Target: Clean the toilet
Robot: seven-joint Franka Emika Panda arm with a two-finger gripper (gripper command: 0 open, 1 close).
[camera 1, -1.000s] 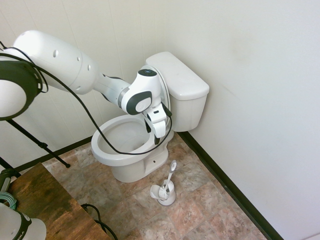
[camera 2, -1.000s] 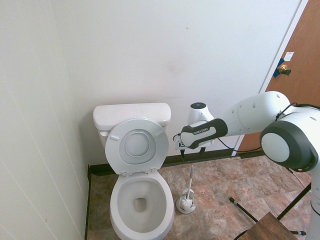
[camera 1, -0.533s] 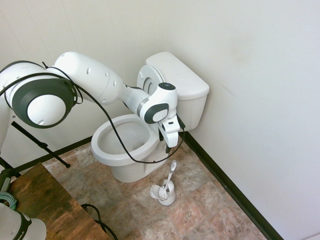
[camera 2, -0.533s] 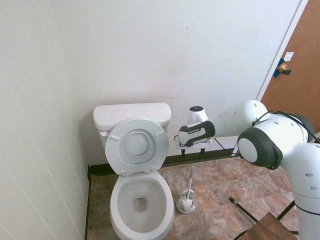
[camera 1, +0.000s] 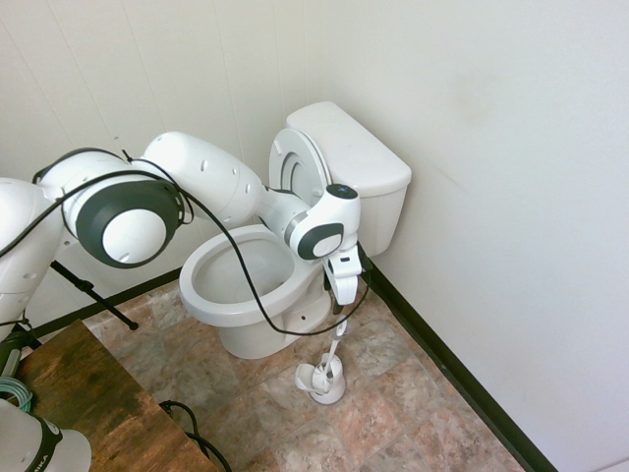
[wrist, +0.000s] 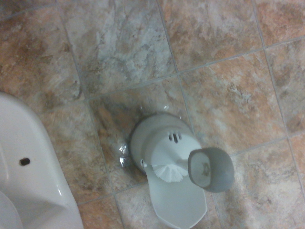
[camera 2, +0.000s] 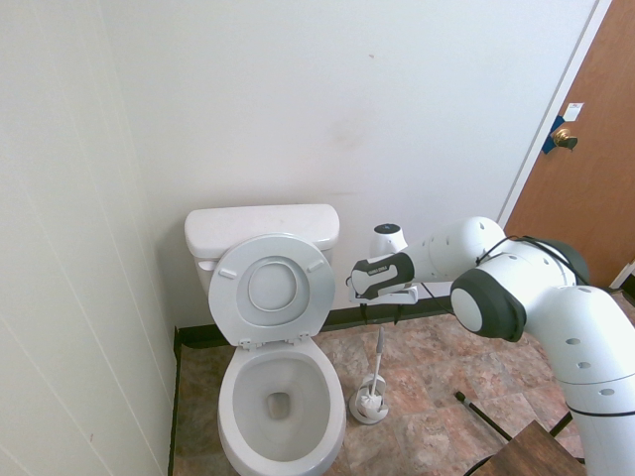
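The white toilet point(camera 1: 241, 285) stands in the corner with its lid point(camera 1: 300, 167) raised against the tank point(camera 1: 349, 147); the bowl point(camera 2: 281, 397) holds nothing but water. A white toilet brush point(camera 1: 337, 339) with a grey-tipped handle point(wrist: 210, 169) stands in its small holder point(camera 2: 369, 405) on the floor beside the bowl. My gripper point(camera 2: 380, 315) points down just above the handle's top, open and holding nothing. In the first exterior view the gripper point(camera 1: 344, 303) hangs between the toilet's side and the brush.
The floor is brown and grey tile point(wrist: 224, 90). White walls close in behind and beside the toilet, with a dark baseboard point(camera 1: 442, 364). A wooden door point(camera 2: 585, 188) is at the far right, and a wooden surface point(camera 1: 88, 403) lies near the front.
The arm has swung away from over the bowl's rim, moving sideways and down until the gripper hangs above the brush handle. The gripper stayed open. The brush has not moved.
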